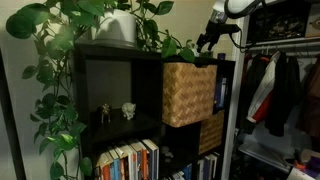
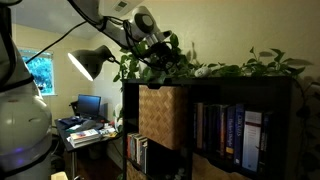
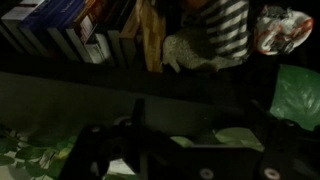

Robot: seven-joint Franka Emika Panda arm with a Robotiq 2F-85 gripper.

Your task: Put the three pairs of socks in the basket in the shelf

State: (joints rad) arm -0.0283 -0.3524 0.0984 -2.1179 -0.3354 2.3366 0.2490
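The tall black shelf holds the tan wicker basket in an upper compartment, seen in both exterior views; the basket juts partly out of its cube. My gripper hovers above the shelf's top, over the basket's column, among plant leaves. In the wrist view the gripper is open, its dark fingers wide apart with only green leaves between them. Beyond the shelf edge, a grey-and-white striped pair of socks lies beside a tan woven surface; what it rests on I cannot tell.
A trailing leafy plant and white pot crowd the shelf top. Books fill neighbouring cubes. A smaller, darker basket sits below. A clothes rack stands beside the shelf. A red-and-white bundle lies near the socks.
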